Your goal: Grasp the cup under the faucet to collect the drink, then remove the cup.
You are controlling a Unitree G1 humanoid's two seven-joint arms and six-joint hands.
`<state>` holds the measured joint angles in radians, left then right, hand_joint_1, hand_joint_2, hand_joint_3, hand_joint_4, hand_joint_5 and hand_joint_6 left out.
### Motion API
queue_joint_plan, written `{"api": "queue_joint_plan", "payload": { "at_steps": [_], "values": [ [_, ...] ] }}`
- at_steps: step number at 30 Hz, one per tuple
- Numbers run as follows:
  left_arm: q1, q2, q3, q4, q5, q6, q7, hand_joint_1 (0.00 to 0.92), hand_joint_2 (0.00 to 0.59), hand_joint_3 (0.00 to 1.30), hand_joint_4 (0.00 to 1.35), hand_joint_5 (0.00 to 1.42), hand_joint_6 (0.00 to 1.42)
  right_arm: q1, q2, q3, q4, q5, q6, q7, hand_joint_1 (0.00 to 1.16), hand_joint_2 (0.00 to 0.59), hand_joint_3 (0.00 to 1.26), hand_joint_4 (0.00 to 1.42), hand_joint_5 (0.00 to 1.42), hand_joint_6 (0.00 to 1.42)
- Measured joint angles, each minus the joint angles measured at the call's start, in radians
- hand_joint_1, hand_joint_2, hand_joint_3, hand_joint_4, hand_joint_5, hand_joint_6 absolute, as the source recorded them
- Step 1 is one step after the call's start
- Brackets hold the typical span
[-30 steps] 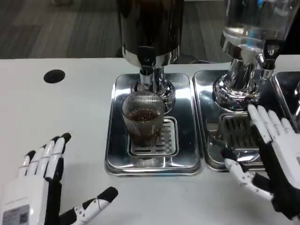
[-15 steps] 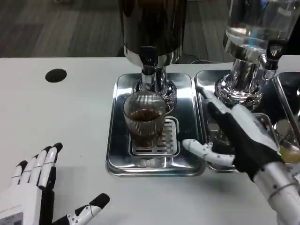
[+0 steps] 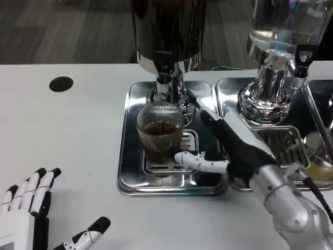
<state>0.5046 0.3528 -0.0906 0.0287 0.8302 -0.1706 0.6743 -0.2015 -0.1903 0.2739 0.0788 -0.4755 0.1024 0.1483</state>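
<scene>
Bright overhead light, steel tray (image 3: pixel 130 156) glare, soft focus

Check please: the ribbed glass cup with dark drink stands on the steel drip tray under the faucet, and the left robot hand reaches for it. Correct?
No. In the head view the right robot hand reaches toward the ribbed glass cup on the steel drip tray; the left robot hand moves above the table.

white table top (image 3: pixel 78 130) w/ a round black hole (image 3: pixel 61 84) near its far left edge. right of the hole by a wide stretch, a second clear-tank drink dispenser on a chrome base (image 3: pixel 270 99), standing in its own shiny steel drip tray (image 3: pixel 229 94) w/ slotted grate (image 3: pixel 283 143).
</scene>
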Motion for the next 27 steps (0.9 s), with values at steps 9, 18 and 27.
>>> {"api": "queue_joint_plan", "payload": {
  "at_steps": [9, 18, 27],
  "values": [
    [0.018, 0.003, 0.020, -0.002, -0.001, 0.000, 0.000, 0.000, 0.081, 0.23, 0.00, 0.12, 0.08, -0.051, 0.046, 0.007, 0.125, 0.012, -0.014, -0.064, 0.63, 0.181, 0.00, 0.00, 0.00, 0.00],
    [0.028, 0.003, 0.034, -0.002, -0.004, 0.000, 0.000, 0.000, 0.082, 0.31, 0.00, 0.12, 0.08, -0.099, 0.077, 0.010, 0.180, 0.035, -0.045, -0.089, 0.65, 0.175, 0.00, 0.00, 0.00, 0.00],
    [0.031, 0.003, 0.036, -0.002, -0.031, -0.001, 0.000, 0.000, 0.088, 0.36, 0.00, 0.12, 0.08, -0.101, 0.095, 0.027, 0.190, 0.046, -0.054, -0.090, 0.65, 0.174, 0.00, 0.00, 0.00, 0.00]
  ]
}}
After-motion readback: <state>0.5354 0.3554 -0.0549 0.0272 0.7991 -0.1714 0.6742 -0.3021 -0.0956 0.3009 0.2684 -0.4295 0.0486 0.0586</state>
